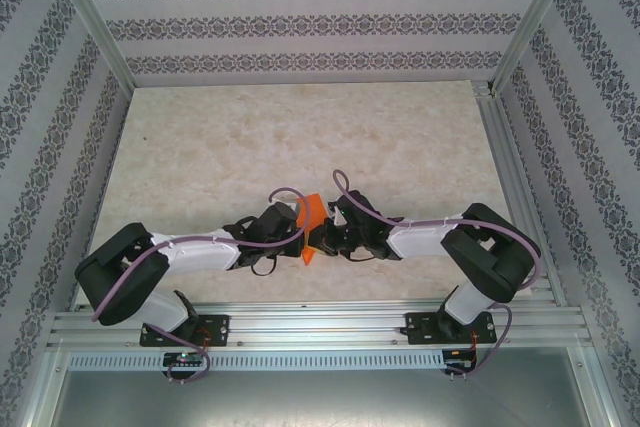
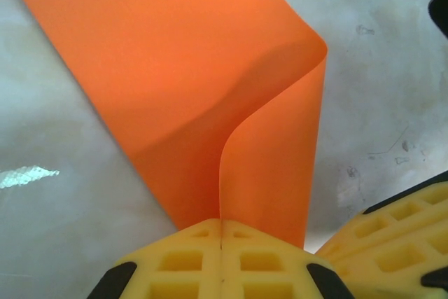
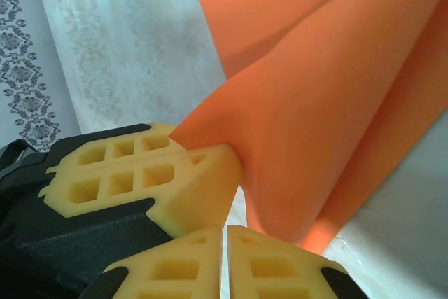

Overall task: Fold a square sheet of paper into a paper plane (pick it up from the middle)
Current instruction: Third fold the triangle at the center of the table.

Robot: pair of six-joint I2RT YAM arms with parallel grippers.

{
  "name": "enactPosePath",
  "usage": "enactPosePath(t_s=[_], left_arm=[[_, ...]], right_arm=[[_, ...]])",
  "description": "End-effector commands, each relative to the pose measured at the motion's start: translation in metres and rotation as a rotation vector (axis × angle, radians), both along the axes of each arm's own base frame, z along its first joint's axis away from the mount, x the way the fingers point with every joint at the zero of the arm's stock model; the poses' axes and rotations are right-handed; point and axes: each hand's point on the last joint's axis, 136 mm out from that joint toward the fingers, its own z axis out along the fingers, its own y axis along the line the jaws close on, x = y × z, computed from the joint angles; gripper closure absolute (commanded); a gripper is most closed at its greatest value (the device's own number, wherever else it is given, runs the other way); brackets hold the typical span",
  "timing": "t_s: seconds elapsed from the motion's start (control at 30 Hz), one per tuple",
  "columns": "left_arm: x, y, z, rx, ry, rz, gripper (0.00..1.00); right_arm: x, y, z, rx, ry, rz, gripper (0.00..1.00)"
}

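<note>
The square sheet of paper (image 1: 311, 215) is bright orange and hangs curled above the table's near middle. In the left wrist view the paper (image 2: 210, 68) bends into a loop, and one edge runs into the seam of my left gripper (image 2: 221, 227), which is shut on it. My left gripper (image 1: 298, 234) meets my right gripper (image 1: 328, 237) tip to tip. In the right wrist view the paper (image 3: 329, 103) rises past my right gripper (image 3: 225, 232), shut to a thin slit with nothing between its fingers. The left fingers (image 3: 140, 173) pinch the paper's corner there.
The marbled table (image 1: 300, 127) stretches away behind the arms. Patterned walls (image 1: 300, 22) and aluminium posts enclose it on three sides. A metal rail (image 1: 320, 327) carries both arm bases at the near edge. The right fingers (image 2: 399, 222) sit just beside the paper's edge.
</note>
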Motion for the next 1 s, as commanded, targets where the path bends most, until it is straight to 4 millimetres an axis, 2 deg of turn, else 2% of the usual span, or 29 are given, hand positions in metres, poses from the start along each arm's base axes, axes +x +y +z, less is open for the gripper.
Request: enactPosePath(t_s=[0.0, 0.53, 0.63, 0.83, 0.97], left_arm=[[0.002, 0.003, -0.004, -0.007, 0.003, 0.023, 1.0], [0.006, -0.005, -0.008, 0.018, -0.008, -0.031, 1.0], [0.007, -0.006, -0.004, 0.01, -0.017, -0.035, 1.0], [0.011, -0.011, 0.017, -0.027, -0.055, -0.048, 0.98], [0.013, -0.013, 0.014, -0.02, -0.049, -0.066, 0.97]], right_arm=[[-0.004, 0.002, -0.007, -0.011, 0.006, 0.005, 0.89], [-0.01, 0.002, -0.015, -0.033, 0.021, 0.011, 0.89], [-0.012, 0.001, -0.017, -0.037, 0.025, 0.011, 0.89], [-0.011, -0.001, -0.018, -0.038, 0.023, 0.001, 0.89], [-0.011, 0.0, -0.016, -0.028, 0.021, -0.002, 0.89]])
